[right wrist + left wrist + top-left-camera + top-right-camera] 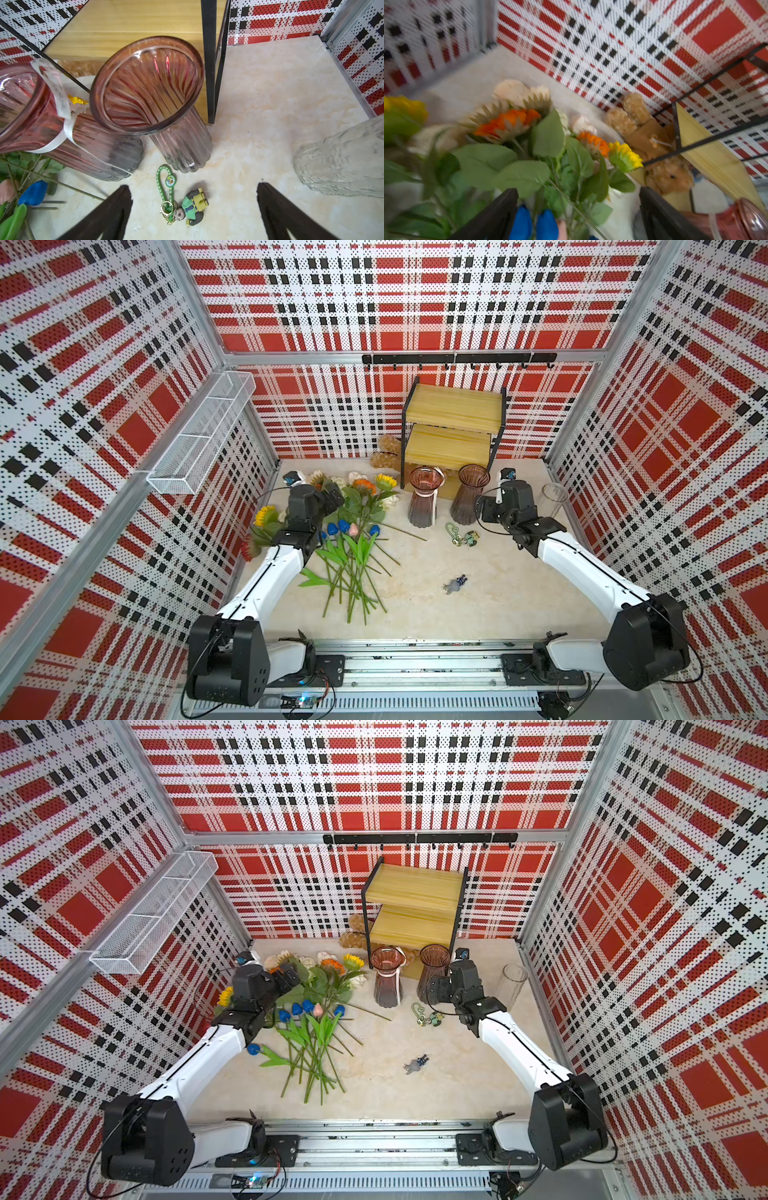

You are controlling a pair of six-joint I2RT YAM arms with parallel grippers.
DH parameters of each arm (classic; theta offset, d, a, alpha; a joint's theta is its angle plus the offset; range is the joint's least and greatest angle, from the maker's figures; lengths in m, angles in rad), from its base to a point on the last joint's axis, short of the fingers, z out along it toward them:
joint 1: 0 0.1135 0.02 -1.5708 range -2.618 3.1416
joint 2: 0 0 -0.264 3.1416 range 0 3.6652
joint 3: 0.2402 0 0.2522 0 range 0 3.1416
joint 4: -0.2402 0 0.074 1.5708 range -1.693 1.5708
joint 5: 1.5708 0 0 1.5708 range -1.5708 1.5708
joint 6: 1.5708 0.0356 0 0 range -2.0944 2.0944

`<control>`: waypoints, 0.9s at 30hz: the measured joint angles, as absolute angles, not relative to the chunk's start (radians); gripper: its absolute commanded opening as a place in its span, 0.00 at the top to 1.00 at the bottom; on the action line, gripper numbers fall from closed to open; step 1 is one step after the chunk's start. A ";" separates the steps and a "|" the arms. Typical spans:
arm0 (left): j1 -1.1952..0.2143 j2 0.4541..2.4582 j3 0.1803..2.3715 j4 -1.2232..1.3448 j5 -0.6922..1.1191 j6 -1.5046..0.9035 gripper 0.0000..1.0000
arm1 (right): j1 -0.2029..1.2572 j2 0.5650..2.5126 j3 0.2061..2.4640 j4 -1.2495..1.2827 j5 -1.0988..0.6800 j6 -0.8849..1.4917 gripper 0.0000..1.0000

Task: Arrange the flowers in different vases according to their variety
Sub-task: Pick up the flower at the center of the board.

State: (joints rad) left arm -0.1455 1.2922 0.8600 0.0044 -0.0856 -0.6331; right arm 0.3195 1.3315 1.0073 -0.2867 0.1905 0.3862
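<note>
The left gripper (577, 193) gapes wide over green-stemmed artificial flowers (508, 122), holding nothing. The right gripper (193, 188), equally spread and empty, faces a ribbed brownish-purple glass vase (182, 145).

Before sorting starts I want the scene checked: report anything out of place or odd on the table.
Three strays have nothing to do with flowers: a green keychain lies in front of the brownish vase, a small grey figurine lies alone mid-table, and a plush bear lies beside the wooden shelf. Nothing looks spilled or broken.
</note>
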 measured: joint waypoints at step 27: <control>-0.161 1.738 0.974 0.053 0.315 -1.053 0.49 | 0.320 1.286 1.020 -0.352 0.229 0.412 0.00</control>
